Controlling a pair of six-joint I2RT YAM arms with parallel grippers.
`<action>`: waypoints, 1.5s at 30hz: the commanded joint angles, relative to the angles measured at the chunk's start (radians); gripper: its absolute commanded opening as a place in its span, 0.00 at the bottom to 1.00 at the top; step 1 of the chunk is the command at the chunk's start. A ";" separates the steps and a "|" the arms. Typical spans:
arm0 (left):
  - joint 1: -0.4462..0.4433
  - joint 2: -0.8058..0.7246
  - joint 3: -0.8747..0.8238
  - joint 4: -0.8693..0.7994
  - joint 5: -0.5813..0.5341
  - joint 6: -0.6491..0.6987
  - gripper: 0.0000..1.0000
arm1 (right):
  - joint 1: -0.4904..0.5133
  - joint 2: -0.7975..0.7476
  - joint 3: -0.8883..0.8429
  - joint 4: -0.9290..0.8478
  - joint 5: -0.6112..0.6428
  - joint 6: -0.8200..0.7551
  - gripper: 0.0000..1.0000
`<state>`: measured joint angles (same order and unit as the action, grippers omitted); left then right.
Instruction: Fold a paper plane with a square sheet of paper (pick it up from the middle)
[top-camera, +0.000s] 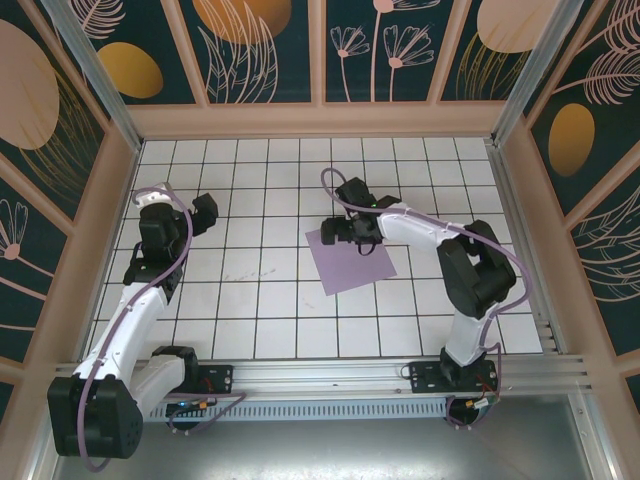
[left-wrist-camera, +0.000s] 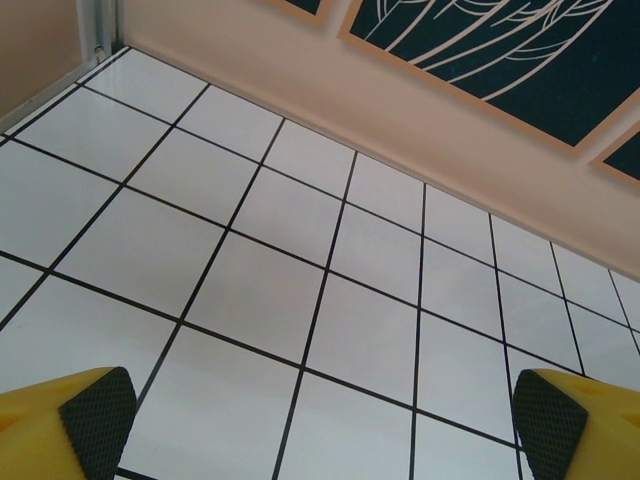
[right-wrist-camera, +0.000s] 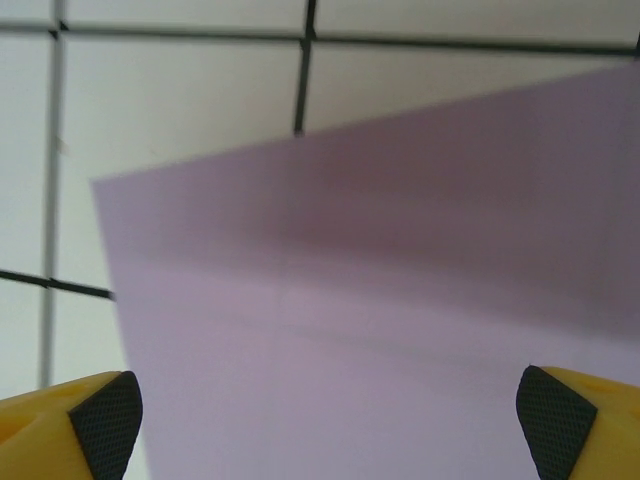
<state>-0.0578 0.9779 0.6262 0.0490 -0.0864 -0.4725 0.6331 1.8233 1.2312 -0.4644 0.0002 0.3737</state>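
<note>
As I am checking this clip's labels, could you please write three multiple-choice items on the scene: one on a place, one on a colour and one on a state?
1. Where does the square sheet of paper lie?
A. flat on the tiles, right of centre, partly under the right tool
B. against the far wall
C. on the near metal rail

2. What colour is the sheet?
A. yellow
B. pale purple
C. green

3. How do the jaws of the left tool stand?
A. shut on the sheet
B. shut on nothing
C. open over bare tiles

Answers:
1 A: the top view shows it flat beneath that tool.
2 B: it looks lavender in both views of it.
3 C: its fingers stand far apart, with tiles between them.
</note>
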 joint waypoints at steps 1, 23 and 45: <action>0.000 -0.004 -0.009 0.029 -0.003 -0.001 0.99 | 0.008 0.038 0.021 -0.104 0.020 -0.084 0.99; 0.000 0.004 -0.029 0.060 0.004 0.002 0.99 | 0.025 0.167 0.016 -0.123 0.041 -0.056 0.85; -0.001 0.016 -0.026 0.047 0.010 -0.004 0.99 | 0.033 0.060 0.082 -0.145 0.070 -0.036 0.84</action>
<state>-0.0578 0.9886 0.6075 0.0784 -0.0826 -0.4725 0.6559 1.9362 1.2766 -0.5774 0.0853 0.3363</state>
